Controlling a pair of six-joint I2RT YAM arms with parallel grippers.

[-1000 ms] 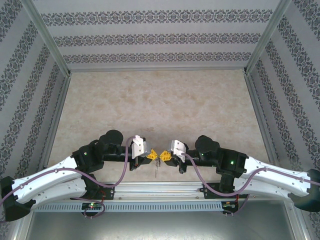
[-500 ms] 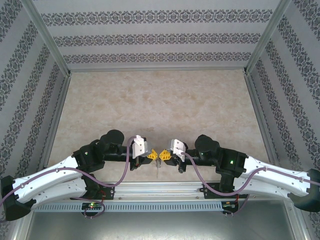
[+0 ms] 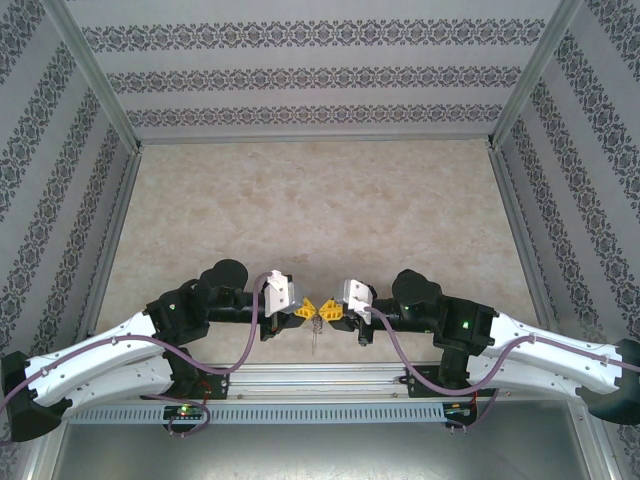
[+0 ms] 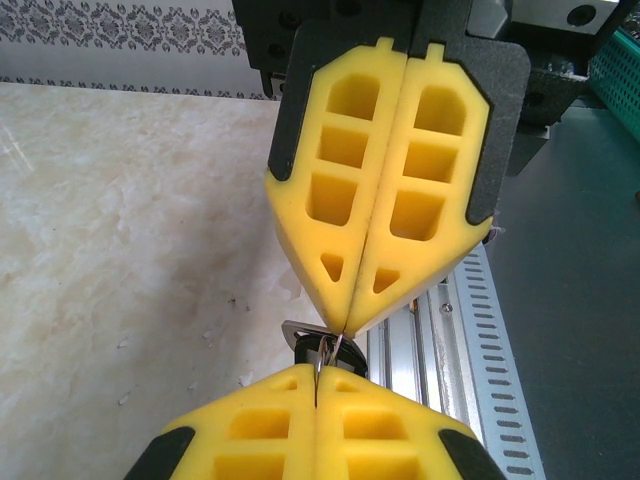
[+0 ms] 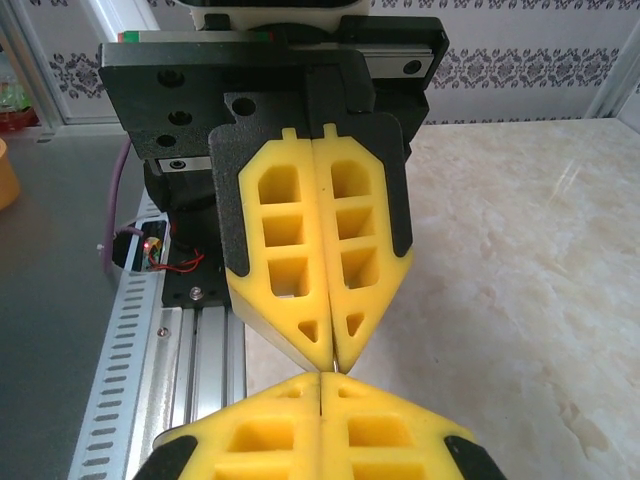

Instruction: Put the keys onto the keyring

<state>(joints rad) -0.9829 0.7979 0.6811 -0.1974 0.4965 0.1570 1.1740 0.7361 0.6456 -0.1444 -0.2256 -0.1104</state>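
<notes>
The key point(image 4: 308, 346), dark-headed and tiny, sits just where the two sets of yellow tips meet, above the near edge of the surface point(image 3: 320, 210). A thin grey line hanging below is probably the keyring point(image 3: 316, 338). The left gripper point(image 4: 316, 374) and right gripper point(image 4: 345, 326) both have their jaws pressed fully shut; I cannot tell which pinches what. Any small misalignment or loosened pinch could drop the key onto the surface. The surface is pale marbled stone, enclosed by patterned walls point(image 3: 320, 75).

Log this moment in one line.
left gripper shut on key | right gripper shut, tips meeting | thin metal hanging below, likely keyring | threading unconfirmed
</notes>
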